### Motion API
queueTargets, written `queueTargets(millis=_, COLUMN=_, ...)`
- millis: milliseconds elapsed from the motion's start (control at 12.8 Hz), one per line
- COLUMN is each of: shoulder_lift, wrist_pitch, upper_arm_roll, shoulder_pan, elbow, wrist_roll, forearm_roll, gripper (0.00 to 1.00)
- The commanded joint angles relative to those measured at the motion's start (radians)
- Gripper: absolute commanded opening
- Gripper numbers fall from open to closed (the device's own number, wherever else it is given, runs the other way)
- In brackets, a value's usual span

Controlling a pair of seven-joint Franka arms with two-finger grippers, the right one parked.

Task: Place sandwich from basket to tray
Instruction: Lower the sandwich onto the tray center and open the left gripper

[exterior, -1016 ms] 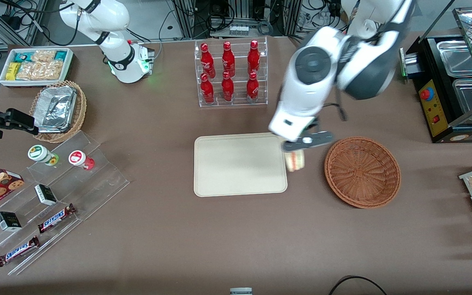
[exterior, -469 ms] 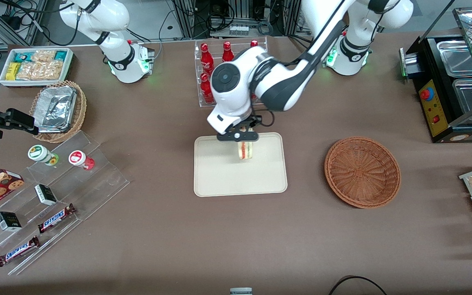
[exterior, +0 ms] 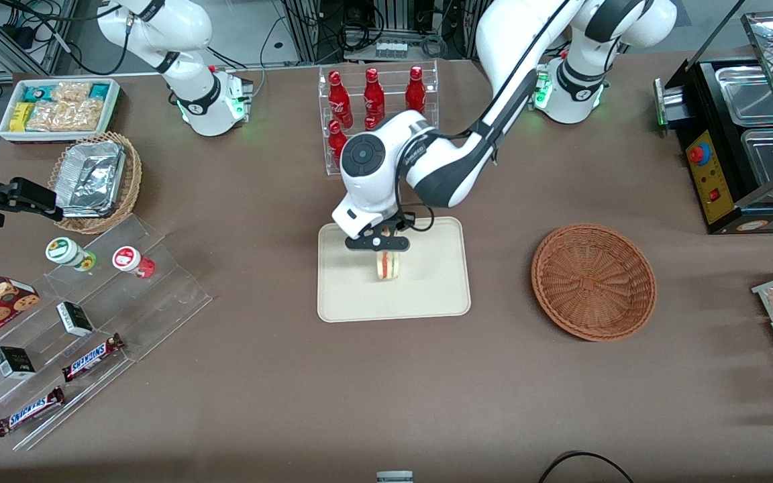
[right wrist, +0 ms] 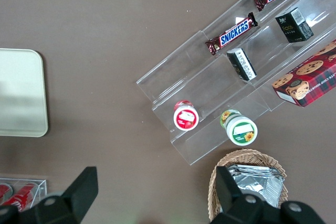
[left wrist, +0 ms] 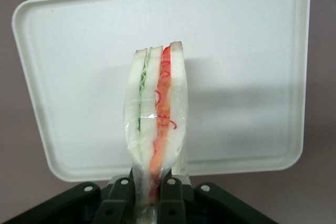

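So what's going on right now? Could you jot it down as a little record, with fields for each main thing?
sandwich: held upright in the fingers, over the tray
gripper: above the tray's middle, shut on the sandwich
tray: cream, flat on the table, nothing lying on it that shows
basket: brown wicker, empty, beside the tray toward the working arm's end
bottles: red, in a clear rack farther from the front camera than the tray
task stage: sandwich out of the basket, not yet released

brown table (exterior: 279, 396), perhaps cloth-covered
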Motion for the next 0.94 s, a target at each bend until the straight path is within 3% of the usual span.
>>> queueTargets(millis=0, shoulder_lift=0.06, wrist_pitch=0.008, upper_arm_roll=0.012, shoulder_pan=-0.018, elbow=0.041, wrist_roll=-0.029, forearm_roll=0.021, gripper=0.0)
queueTargets(millis=781, shoulder_lift=0.115, wrist_pitch=0.08, upper_arm_roll=0.018, shoulder_pan=-0.026, elbow=0.046, wrist_roll=-0.052, forearm_roll=0.023, gripper=0.0)
queueTargets(millis=859, shoulder_lift=0.112, wrist_pitch=0.088, upper_arm_roll=0.018, shoulder_pan=-0.024, elbow=0.045, wrist_roll=-0.052, forearm_roll=0.023, gripper=0.13)
